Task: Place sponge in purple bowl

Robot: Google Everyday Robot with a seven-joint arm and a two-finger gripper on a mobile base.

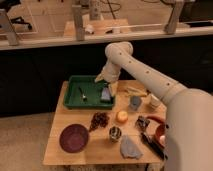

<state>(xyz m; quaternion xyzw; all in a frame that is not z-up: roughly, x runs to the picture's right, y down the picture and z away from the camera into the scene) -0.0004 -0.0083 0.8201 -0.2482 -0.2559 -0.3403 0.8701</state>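
Note:
The sponge point(105, 95), a small blue-grey block, lies in the right part of the green tray point(75, 102) at the back left of the wooden table. My gripper point(108, 83) hangs at the end of the white arm just above the sponge, over the tray's right side. The purple bowl point(74, 137) stands empty at the front left of the table, well apart from the gripper.
A small utensil point(82, 93) lies in the tray. On the table are a dark cluster of grapes point(100, 120), an orange point(121, 116), a small cup point(115, 133), a grey cloth point(129, 147), a grey cup point(135, 102), a white cup point(153, 102) and a red bowl point(157, 131).

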